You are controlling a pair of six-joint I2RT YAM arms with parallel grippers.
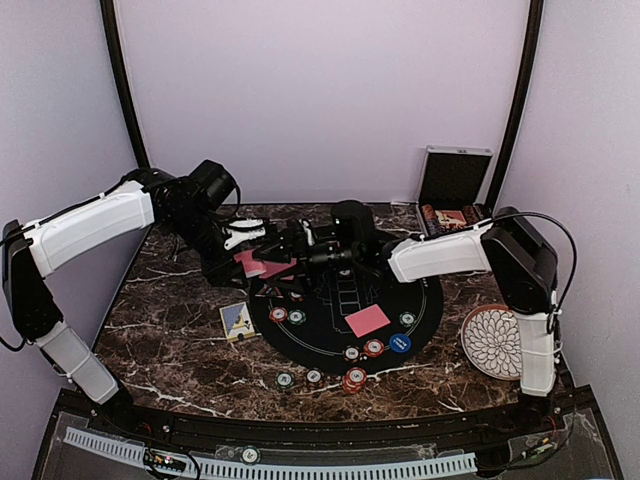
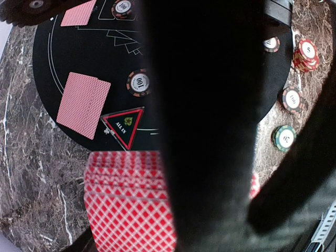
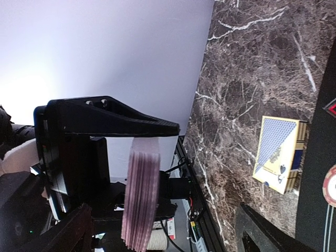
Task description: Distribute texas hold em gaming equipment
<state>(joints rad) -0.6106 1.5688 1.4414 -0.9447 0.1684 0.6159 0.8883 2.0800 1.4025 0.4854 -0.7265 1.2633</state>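
From above, at mid-frame, the left gripper (image 1: 245, 262) clamped a stack of red-backed playing cards (image 1: 262, 266). The right gripper (image 1: 300, 250) gaped beside it.

Left wrist: stack at bottom edge, above the round black felt mat (image 2: 52, 63).

Right wrist: stack edge-on, lower left. A deep pinch might drag several cards.

Pale lilac walls (image 1: 320, 90), dark marble table (image 1: 170, 340)

The top camera is looking down from above the near edge, taking in the whole marble table (image 1: 170, 340) from a distance. The left wrist camera is pointing down, close over the deck of red-backed cards (image 2: 126, 210) and round black mat (image 2: 52, 79). The right wrist camera is facing sideways, catching that deck edge-on and sharing the blue card box (image 3: 278, 152) with the top view.
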